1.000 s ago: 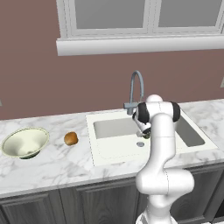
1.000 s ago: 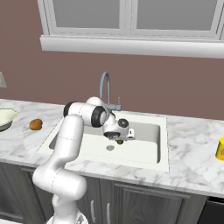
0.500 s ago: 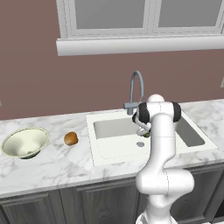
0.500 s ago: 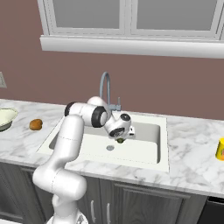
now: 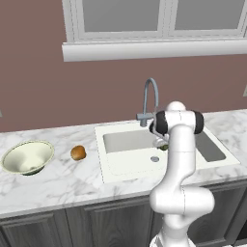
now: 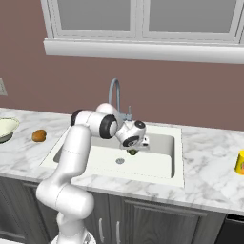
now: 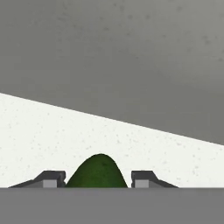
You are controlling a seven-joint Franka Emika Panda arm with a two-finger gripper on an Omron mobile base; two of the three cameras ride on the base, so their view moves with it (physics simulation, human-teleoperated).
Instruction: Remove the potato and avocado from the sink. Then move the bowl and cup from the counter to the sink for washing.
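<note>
Where jaws stood wider before, pincer (image 7: 98,179) now clamped on avocado (image 7: 97,171), w/in sink (image 6: 157,167), potato (image 5: 78,153) unmoved.

In the left base view the arm is covering most of the avocado (image 5: 164,147), leaving a dark sliver showing. In the hand view the grey band is cutting off the avocado's (image 7: 98,172) lower part, so contact with the fingertips (image 7: 51,179) is staying unclear. In the right base view, the frame edges are clipping the bowl (image 6: 5,128) and the cup (image 6: 240,162).
</note>
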